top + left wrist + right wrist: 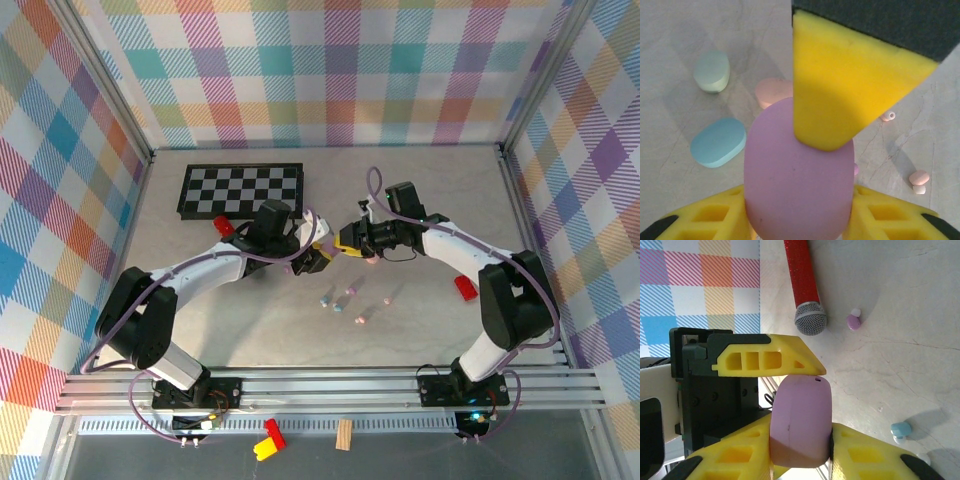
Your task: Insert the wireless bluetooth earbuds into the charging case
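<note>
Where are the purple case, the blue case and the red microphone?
purple case [797,185]: left wrist view, middle of its body.
blue case [717,142]: left wrist view, its flat top.
red microphone [801,275]: right wrist view, its red handle.

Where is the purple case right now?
Table centre in the top view: the purple case is gripped by both the left gripper and right gripper, right of the chessboard, beyond the loose earbuds.

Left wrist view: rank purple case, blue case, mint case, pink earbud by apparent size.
1. purple case, nearest the camera, so inflated
2. blue case
3. mint case, farther off, so unsure versus blue
4. pink earbud
</note>
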